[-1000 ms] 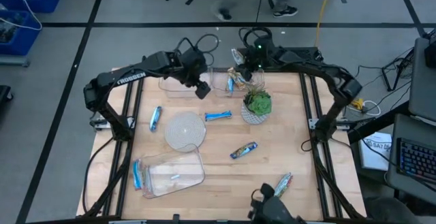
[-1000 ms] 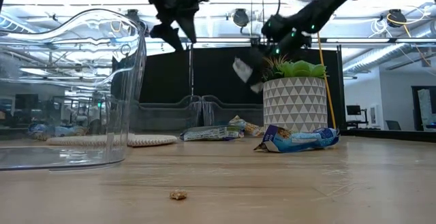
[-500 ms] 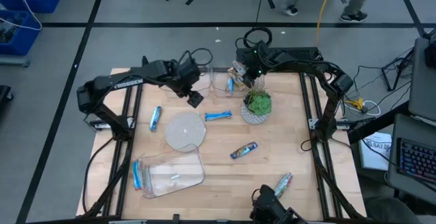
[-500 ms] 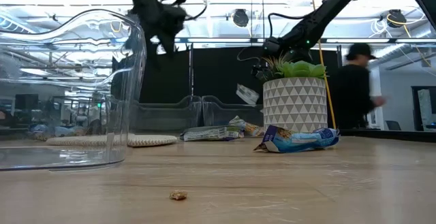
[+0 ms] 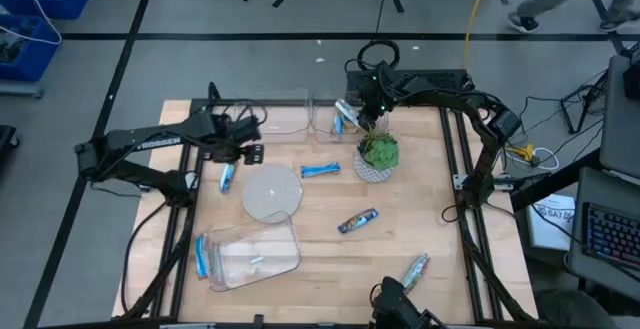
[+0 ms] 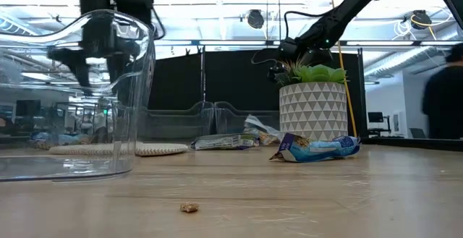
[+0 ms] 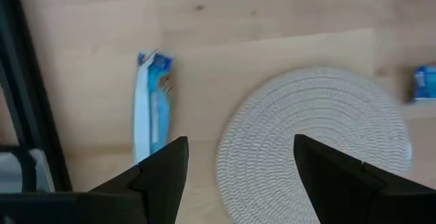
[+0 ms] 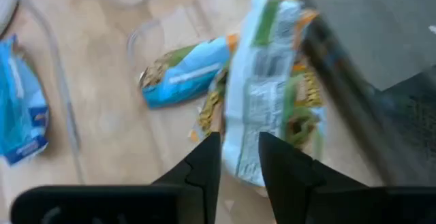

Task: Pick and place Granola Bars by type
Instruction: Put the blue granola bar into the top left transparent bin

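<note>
My left gripper [image 5: 250, 153] hangs open above the table's left side. In its wrist view [image 7: 240, 141] it stands between a blue granola bar [image 7: 153, 105] and the round woven mat [image 7: 317, 142]. My right gripper [image 5: 368, 111] is open above the far clear tub [image 5: 318, 121]. Below its fingers [image 8: 238, 139] a silver-green bar [image 8: 262, 108] lies on a blue bar [image 8: 187, 71] in that tub. Other bars lie flat on the table: a blue one [image 5: 320, 170], a dark one [image 5: 357, 221], a silver-green one [image 5: 415, 267] and a blue one [image 5: 201, 257].
A potted plant [image 5: 377, 155] stands just near of my right gripper. A second clear tub [image 5: 268, 119] sits at the far edge. A third tub [image 5: 255, 251] stands upright near the front left. A crumb [image 6: 189, 207] lies on the near wood.
My left gripper has swung from above the far tubs toward the table's left and near side and has come lower, over the blue bar beside the mat. My right gripper has let go of the silver-green bar, which fell into the far tub.
</note>
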